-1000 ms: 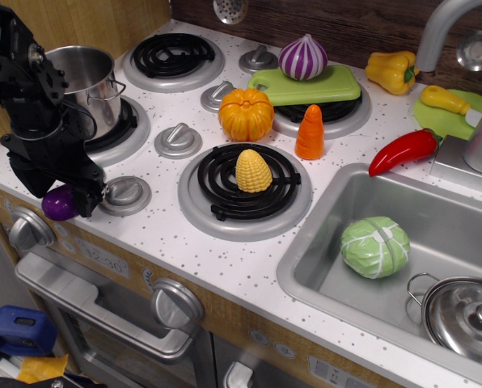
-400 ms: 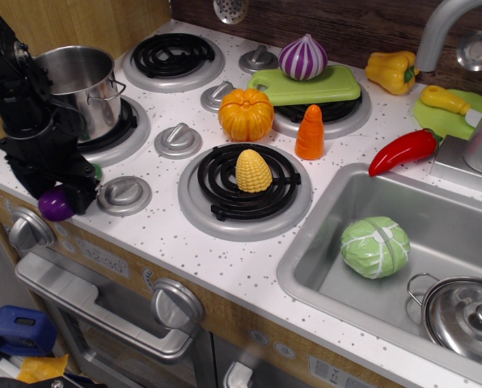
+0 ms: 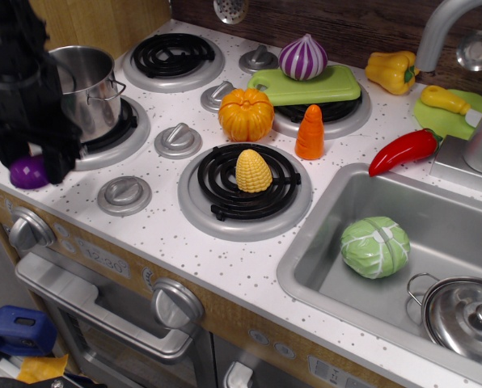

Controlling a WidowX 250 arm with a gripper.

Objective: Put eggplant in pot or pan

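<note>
The purple eggplant (image 3: 28, 171) shows at the far left, held in my black gripper (image 3: 40, 166), which is shut on it and lifted off the counter. Its green cap is hidden by the fingers. The tall shiny steel pot (image 3: 89, 87) with wire loop handles stands on the front-left burner, just right of and behind the gripper. The arm covers the pot's left side.
A corn cob (image 3: 253, 170) lies on the front-right burner. Pumpkin (image 3: 246, 113), carrot (image 3: 310, 132), striped onion (image 3: 303, 57) on a green board, red pepper (image 3: 404, 150) and yellow pepper (image 3: 392, 71) sit behind. The sink (image 3: 322, 242) holds a cabbage (image 3: 375, 246) and a lidded pot (image 3: 466, 315).
The gripper has risen and moved left and back with the eggplant, from the counter's front edge by the knob to beside the pot.
</note>
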